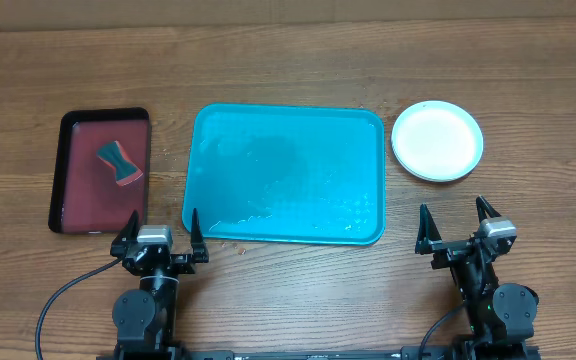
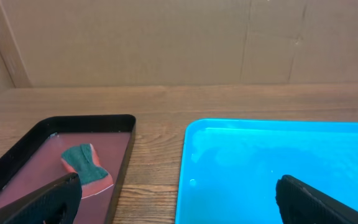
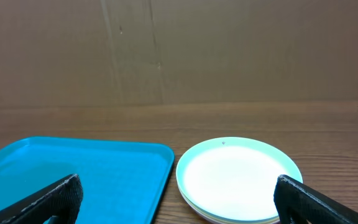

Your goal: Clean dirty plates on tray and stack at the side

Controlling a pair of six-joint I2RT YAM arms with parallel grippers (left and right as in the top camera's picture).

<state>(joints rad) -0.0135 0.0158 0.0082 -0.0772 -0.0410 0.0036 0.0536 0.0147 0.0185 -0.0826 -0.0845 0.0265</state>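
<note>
The turquoise tray [image 1: 286, 175] lies in the middle of the table with no plates on it; it also shows in the left wrist view [image 2: 278, 168] and the right wrist view [image 3: 73, 171]. The plates [image 1: 437, 140] sit stacked on the table to the tray's right, a pale mint one on top, with yellow-green and white edges showing beneath in the right wrist view [image 3: 238, 177]. No red smears show on the top plate. My left gripper [image 1: 159, 238] is open and empty at the tray's near left corner. My right gripper [image 1: 459, 227] is open and empty just in front of the plate stack.
A dark red tray [image 1: 101, 170] lies left of the turquoise tray and holds a teal and red sponge [image 1: 119, 164], also seen in the left wrist view [image 2: 86, 167]. A cardboard wall [image 2: 179, 40] stands behind the table.
</note>
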